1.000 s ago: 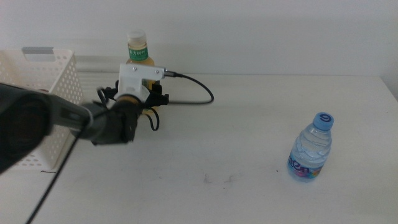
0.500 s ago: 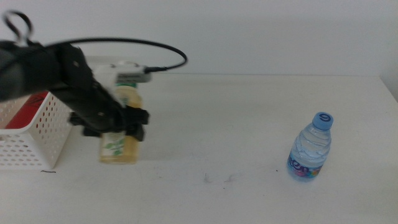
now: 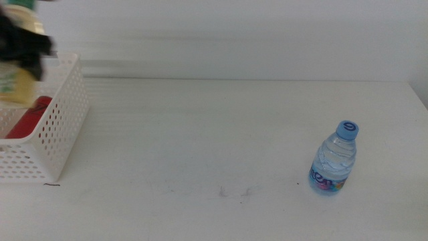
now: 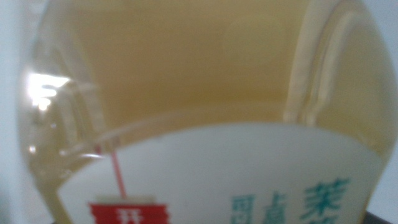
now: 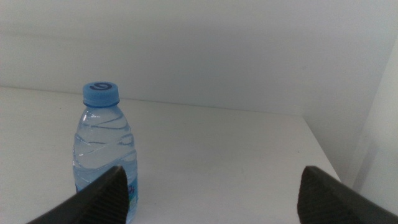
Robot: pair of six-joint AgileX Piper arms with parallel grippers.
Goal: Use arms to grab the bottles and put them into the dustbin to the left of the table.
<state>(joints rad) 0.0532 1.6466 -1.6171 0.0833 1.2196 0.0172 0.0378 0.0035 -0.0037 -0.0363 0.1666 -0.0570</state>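
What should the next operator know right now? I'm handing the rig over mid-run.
Left gripper: at the middle view's top-left corner, holding the yellow tea bottle above the white dustbin.
Right gripper: open and empty, waiting near the water bottle.
Done: a red item, apparently the can, lies inside the dustbin.
Left: release the tea bottle into the dustbin, then bin the water bottle, which stands upright on the table's right side.

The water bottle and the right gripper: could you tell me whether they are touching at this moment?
Apart. In the right wrist view the right gripper has its jaws spread wide, and the water bottle stands upright on the table beyond one jaw tip, not between them.
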